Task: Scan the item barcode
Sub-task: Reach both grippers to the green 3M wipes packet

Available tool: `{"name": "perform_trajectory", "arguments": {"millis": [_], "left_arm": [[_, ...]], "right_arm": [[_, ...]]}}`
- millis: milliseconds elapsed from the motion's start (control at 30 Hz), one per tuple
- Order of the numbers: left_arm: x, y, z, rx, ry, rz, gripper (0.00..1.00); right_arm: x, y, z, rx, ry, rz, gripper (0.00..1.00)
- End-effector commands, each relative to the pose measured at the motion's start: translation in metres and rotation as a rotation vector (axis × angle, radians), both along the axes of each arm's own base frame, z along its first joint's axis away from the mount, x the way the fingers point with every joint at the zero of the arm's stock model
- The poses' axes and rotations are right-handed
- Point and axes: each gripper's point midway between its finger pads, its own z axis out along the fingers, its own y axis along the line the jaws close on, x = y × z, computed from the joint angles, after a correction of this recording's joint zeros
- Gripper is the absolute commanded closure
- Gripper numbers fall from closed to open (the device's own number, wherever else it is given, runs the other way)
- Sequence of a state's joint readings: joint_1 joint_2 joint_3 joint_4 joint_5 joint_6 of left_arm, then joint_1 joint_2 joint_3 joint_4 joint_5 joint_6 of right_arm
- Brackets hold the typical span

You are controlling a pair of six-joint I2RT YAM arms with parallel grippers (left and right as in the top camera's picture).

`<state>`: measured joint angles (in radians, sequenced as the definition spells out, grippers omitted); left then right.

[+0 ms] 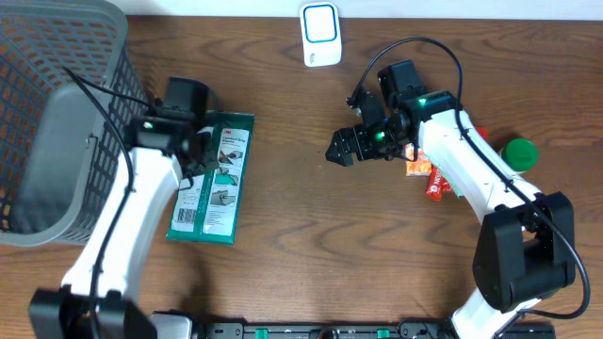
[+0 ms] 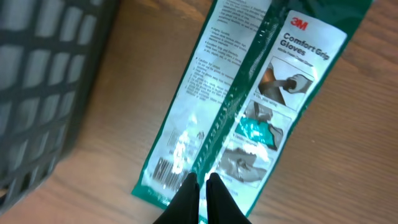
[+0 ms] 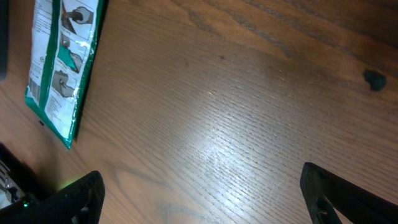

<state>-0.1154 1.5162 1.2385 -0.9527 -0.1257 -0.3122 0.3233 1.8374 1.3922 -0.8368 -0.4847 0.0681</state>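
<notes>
The item is a flat green-and-white 3M glove packet (image 1: 219,193) lying on the wooden table, left of centre. My left gripper (image 1: 207,153) is at its far end. In the left wrist view the gripper (image 2: 202,180) is shut, its black fingertips closed on nothing above the raised centre seam of the packet (image 2: 249,93). The barcode (image 2: 171,165) shows just left of the fingers. A white scanner with a blue face (image 1: 320,34) stands at the table's back edge. My right gripper (image 1: 341,149) hovers open over bare wood in mid-table (image 3: 208,205), holding nothing. The packet (image 3: 62,68) is off to its left.
A grey mesh basket (image 1: 57,122) fills the left side, close beside the left arm. Red snack packets (image 1: 433,181) and a green round object (image 1: 518,151) lie behind the right arm. A small dark mark (image 3: 374,79) is on the wood.
</notes>
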Motion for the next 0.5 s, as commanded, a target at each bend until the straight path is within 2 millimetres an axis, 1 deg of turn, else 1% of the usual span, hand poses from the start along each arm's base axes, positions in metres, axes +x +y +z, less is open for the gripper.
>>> {"name": "perform_trajectory", "arguments": {"millis": [0, 33, 100, 167, 333, 400, 467], "left_arm": [[0.013, 0.008, -0.024, -0.074, 0.053, -0.064, 0.92], [0.016, 0.012, -0.029, -0.073, 0.057, -0.054, 0.92], [0.024, 0.025, -0.05, -0.073, 0.087, -0.024, 0.92], [0.027, 0.032, -0.065, -0.075, 0.116, -0.005, 0.92], [0.033, 0.035, -0.096, -0.077, 0.164, 0.005, 0.92], [0.035, 0.036, -0.113, -0.075, 0.189, 0.008, 0.92], [0.033, 0.035, -0.123, -0.079, 0.214, 0.017, 0.92]], "right_arm": [[-0.003, 0.005, 0.002, 0.008, 0.0, 0.002, 0.05], [-0.003, 0.005, 0.002, 0.006, -0.001, 0.001, 0.05], [-0.003, 0.005, 0.0, 0.006, 0.011, -0.011, 0.04], [-0.002, 0.005, -0.002, 0.008, 0.019, -0.024, 0.05], [-0.001, 0.006, -0.002, 0.01, 0.012, -0.021, 0.05], [-0.002, 0.007, -0.003, 0.01, 0.011, -0.019, 0.05], [-0.002, 0.007, -0.007, 0.012, 0.016, -0.03, 0.05]]}}
